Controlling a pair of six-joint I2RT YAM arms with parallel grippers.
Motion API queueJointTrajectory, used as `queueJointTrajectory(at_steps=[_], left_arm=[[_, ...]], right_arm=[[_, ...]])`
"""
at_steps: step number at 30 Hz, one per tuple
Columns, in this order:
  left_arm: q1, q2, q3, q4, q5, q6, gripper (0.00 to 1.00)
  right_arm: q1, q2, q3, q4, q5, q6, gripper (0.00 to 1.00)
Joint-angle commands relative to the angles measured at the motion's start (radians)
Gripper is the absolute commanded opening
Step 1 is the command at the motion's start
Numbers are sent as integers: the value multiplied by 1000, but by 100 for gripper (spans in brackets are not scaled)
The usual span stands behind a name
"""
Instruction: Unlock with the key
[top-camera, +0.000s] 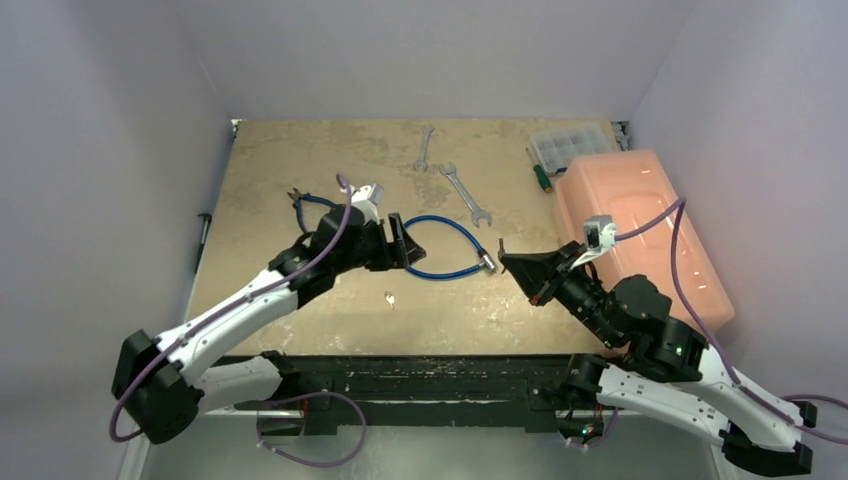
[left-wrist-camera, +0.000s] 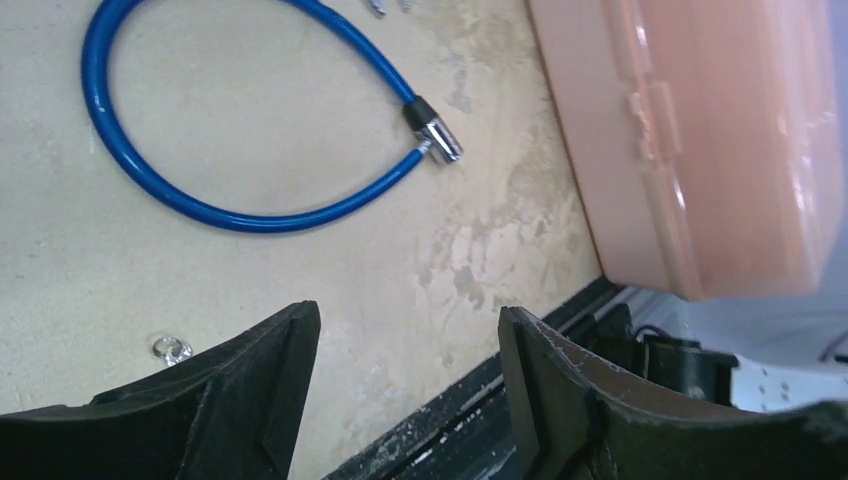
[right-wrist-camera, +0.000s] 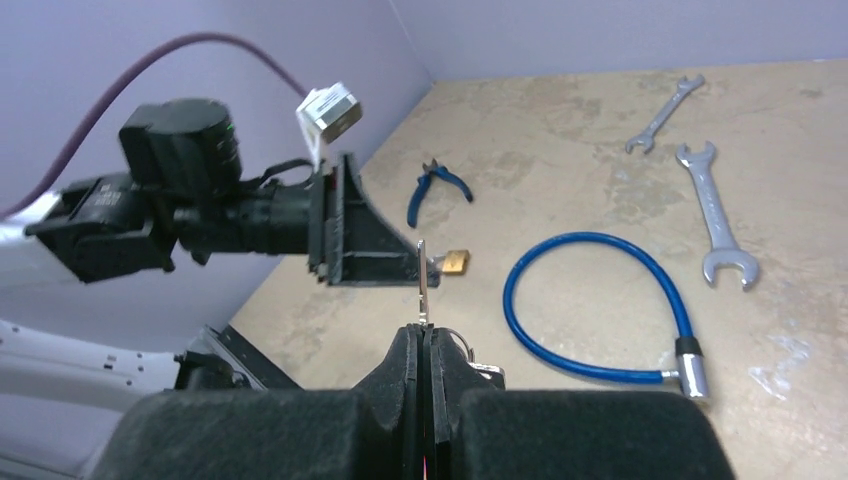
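Two pincers: the right gripper (right-wrist-camera: 423, 333) is clamped on the key (right-wrist-camera: 423, 280), which stands up just above its fingertips, and the left gripper (left-wrist-camera: 402, 318) has its jaws apart with nothing between.

The key's (right-wrist-camera: 423, 283) bow is buried between the right gripper's (right-wrist-camera: 426, 336) fingers (only the blade shows). The left gripper (right-wrist-camera: 405, 262) hides part of the brass padlock (right-wrist-camera: 458, 262).
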Motion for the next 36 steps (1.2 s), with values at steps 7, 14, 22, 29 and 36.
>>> queueJointTrajectory(at_steps=[7,14,22,29,36], left_arm=[[-27,147,143,145,-43,-54,62],[-27,-74,94,303,242,78,54],[-27,-292,55,297,393,99,54],[-27,-378,57,260,429,94,50],[-27,-390,62,232,435,104,41]], right_arm=[[0,38,48,-44,-130,-48,0],[0,136,87,78,-320,-63,0],[0,262,123,305,-591,13,0],[0,357,140,422,-684,49,0],[1,391,144,457,-671,66,0]])
